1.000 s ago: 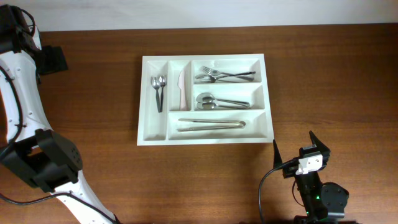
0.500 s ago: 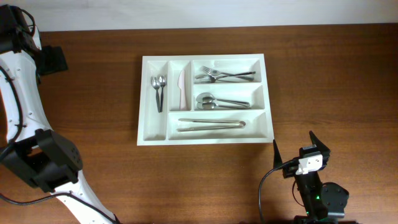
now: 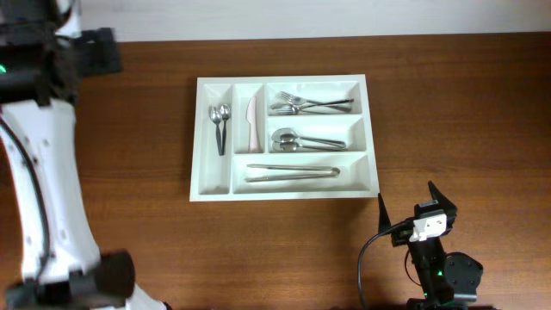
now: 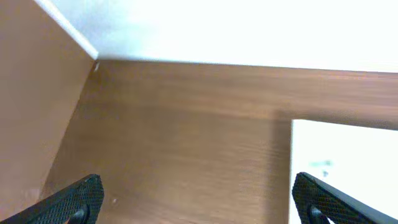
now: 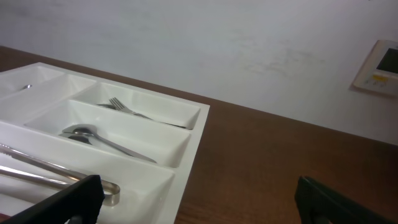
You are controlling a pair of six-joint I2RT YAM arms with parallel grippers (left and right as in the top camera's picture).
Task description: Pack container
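The left fingers [image 4: 78,198] stand wide apart and empty above the far left of the tabletop [image 3: 138,172]. The right fingers [image 5: 71,198], also apart and empty, hang at the near right. The container [image 3: 213,176] lies at the centre, with cutlery [image 3: 297,172] inside.

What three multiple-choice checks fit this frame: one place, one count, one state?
1. In the overhead view, the forks lie in which compartment?
A) top long
B) bottom long
C) leftmost narrow
2. How many compartments has the container?
A) three
B) five
C) seven
3. The right gripper is:
A) shut on a fork
B) open and empty
C) shut on a spoon

Key: 1 A, the tines show in the top long slot. 2 B, two narrow plus three long. 3 B, its jaws stand wide apart with nothing between them.
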